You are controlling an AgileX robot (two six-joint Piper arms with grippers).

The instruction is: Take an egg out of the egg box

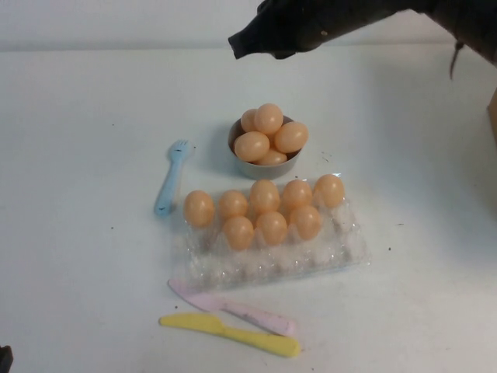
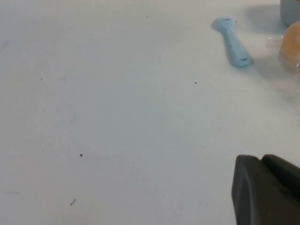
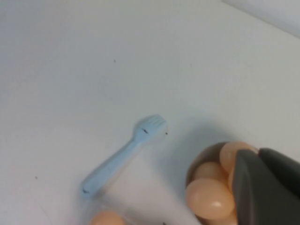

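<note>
Both grippers are closed. The right gripper (image 1: 252,39) hangs high over the far side of the table, beyond the grey bowl (image 1: 242,161) and holding nothing that shows; the left gripper (image 2: 267,190) is parked at the near left, well apart from everything. The egg box (image 1: 342,252) lies at the table's centre with eight eggs in its far two rows, the near rows bare. The egg (image 1: 329,189) at the far right corner looks the easiest reach (a judgement only). The bowl already holds several eggs, but this removal seems not yet begun: reach, grip and lift all remain. A blue fork (image 1: 171,177) lies left of the box, and a pink knife (image 1: 233,308) and a yellow knife (image 1: 233,334) lie near of it.
</note>
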